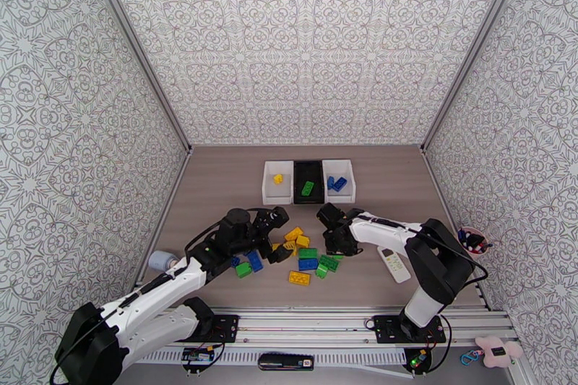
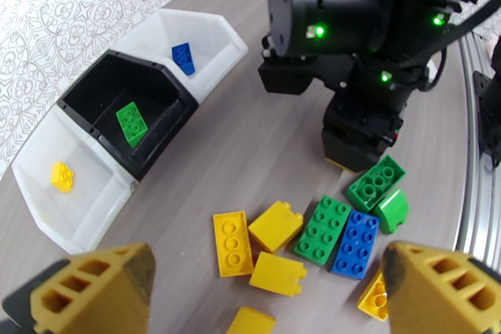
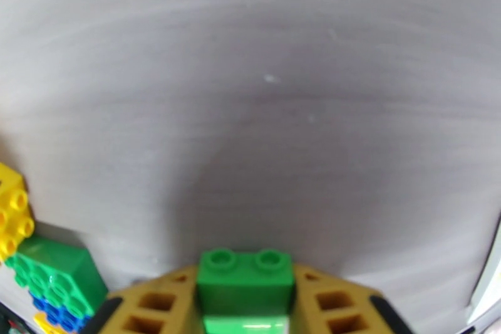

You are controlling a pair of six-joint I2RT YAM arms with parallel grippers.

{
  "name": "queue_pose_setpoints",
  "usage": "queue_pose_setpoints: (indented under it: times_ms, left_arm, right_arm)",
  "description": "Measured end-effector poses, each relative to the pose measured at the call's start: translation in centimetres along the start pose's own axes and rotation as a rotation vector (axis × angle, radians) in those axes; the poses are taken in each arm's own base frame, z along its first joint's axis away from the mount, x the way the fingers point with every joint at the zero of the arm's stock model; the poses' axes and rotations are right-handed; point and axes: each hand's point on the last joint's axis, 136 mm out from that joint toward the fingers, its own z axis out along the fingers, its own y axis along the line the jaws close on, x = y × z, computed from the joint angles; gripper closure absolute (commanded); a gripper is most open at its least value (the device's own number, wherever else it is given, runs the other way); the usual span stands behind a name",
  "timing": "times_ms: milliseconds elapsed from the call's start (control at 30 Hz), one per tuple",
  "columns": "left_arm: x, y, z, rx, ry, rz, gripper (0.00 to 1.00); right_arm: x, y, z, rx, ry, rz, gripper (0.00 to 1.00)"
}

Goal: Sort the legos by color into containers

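The right hand (image 3: 245, 307) is clamped on a small green brick (image 3: 245, 276), low over the bare desk (image 3: 263, 109). The left hand (image 2: 266, 294) gapes wide and empty above the loose legos (image 2: 322, 229). Beyond them, three bins (image 2: 164, 131) sit side by side, each holding one colour.

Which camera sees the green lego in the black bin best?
Left wrist view: the green lego lies close-up in the black bin, studs clear. The top view has it tiny; the right wrist camera faces elsewhere.

White arms (image 1: 155, 292), black joints (image 1: 235, 229), yellow latticed fingers (image 2: 94, 291)
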Motion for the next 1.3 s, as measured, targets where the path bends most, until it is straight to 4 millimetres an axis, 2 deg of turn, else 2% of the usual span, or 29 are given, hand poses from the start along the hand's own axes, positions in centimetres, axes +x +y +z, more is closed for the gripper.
queue_pose_setpoints:
  times_ms: [200,333,467,600,700,1000,1133,1300]
  left_arm:
    - [0.4,-0.1,-0.1,-0.003,-0.003,-0.001,0.0]
    - [0.7,-0.1,-0.2,-0.013,0.0,-0.005,0.0]
    - [0.5,0.5,-0.3,-0.038,-0.011,-0.033,0.0]
    - [-0.2,1.2,-0.4,-0.067,-0.039,-0.074,0.0]
    - [-0.6,1.8,-0.3,-0.096,-0.057,-0.093,0.0]
    - [-1.0,4.3,-0.7,-0.212,-0.084,-0.158,0.0]
    - [-0.9,4.6,-0.8,-0.226,-0.082,-0.173,0.0]
    - [-0.9,5.0,-1.5,-0.254,-0.082,-0.183,0.0]
  right_arm:
    - [-0.5,-0.1,-0.6,0.014,-0.023,-0.023,0.73]
    - [-2.7,1.1,-2.2,-0.008,-0.084,-0.048,0.74]
    - [-6.3,2.6,-4.8,-0.057,-0.178,-0.053,0.74]
    - [-11.3,4.3,-7.5,-0.103,-0.288,-0.044,0.74]
    - [-15.1,6.0,-8.6,-0.124,-0.358,-0.053,0.74]
    - [-23.6,9.6,-8.4,-0.123,-0.482,-0.124,0.74]
    - [-26.3,10.8,-7.7,-0.123,-0.514,-0.138,0.73]
    - [-28.7,12.2,-7.0,-0.125,-0.545,-0.159,0.63]
